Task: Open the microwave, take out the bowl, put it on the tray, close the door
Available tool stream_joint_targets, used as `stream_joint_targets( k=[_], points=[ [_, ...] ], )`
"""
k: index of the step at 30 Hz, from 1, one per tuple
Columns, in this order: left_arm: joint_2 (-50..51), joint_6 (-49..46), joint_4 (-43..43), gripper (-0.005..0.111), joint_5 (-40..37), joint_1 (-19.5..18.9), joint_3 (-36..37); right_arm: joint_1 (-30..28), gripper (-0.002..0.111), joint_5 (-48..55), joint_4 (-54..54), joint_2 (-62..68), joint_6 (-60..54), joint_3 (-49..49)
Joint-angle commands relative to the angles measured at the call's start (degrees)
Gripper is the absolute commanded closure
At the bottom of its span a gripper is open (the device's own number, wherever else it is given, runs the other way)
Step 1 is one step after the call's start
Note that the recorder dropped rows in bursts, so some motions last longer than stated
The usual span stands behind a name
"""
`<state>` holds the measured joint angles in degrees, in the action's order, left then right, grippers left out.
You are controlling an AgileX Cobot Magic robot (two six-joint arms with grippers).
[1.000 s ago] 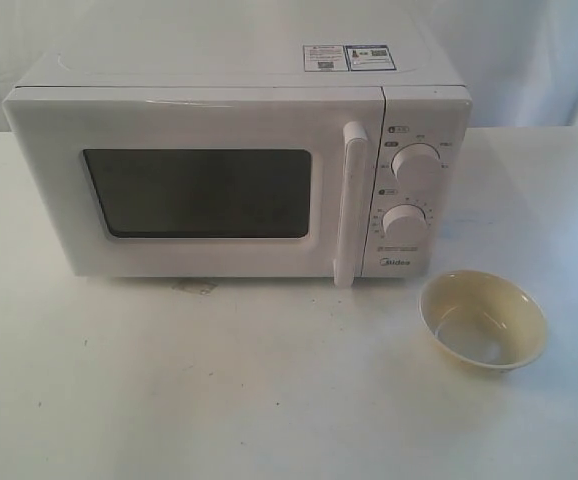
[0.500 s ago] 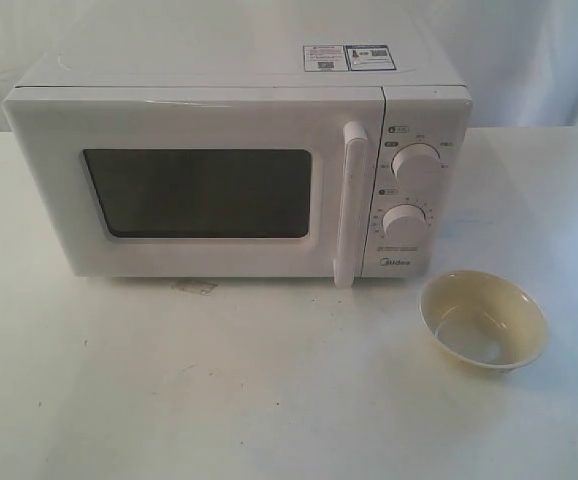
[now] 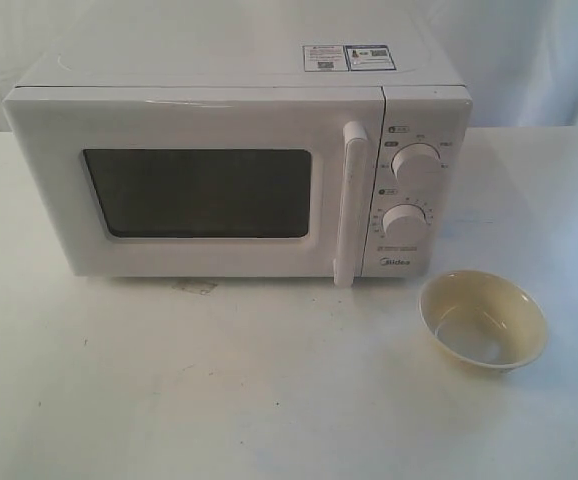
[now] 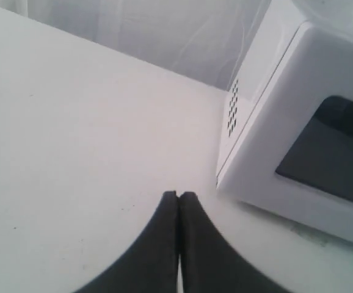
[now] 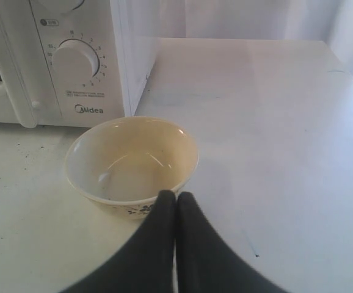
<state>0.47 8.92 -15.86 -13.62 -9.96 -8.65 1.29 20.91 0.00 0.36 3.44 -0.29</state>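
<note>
Exterior view first: the small round cream-beige bowl [image 3: 482, 318] sits upright on the flat white table [image 3: 219, 390], out in the open, just in front of the right end of the white boxy Midea microwave [image 3: 239, 170] and close to it without touching. Above the bowl are the two round white knobs [image 3: 415, 163], one over the other on the control panel. Next to them the tall white bar handle [image 3: 350, 203] stands upright, and the white door [image 3: 194, 195] with its dark rounded window is closed flush against the body. A pair of stickers [image 3: 349, 57] lies on top of the microwave. Over in the right wrist view, the right gripper [image 5: 175, 195] has its black fingers clenched tip to tip right at the bowl's near rim [image 5: 132, 160]; I can't tell whether they touch it. In the left wrist view, the left gripper [image 4: 178, 195] is likewise pressed together on itself, above bare table near the microwave's left front corner, where the side vent holes [image 4: 232, 116] show.
</note>
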Motion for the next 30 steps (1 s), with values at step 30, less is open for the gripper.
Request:
stream_joint_targets(
  k=[30],
  points=[
    [-0.47,-10.28,8.35,0.107,0.18,4.43,8.65,-0.27,0.108,-0.35,0.0,-0.36,0.14,0.29]
  ],
)
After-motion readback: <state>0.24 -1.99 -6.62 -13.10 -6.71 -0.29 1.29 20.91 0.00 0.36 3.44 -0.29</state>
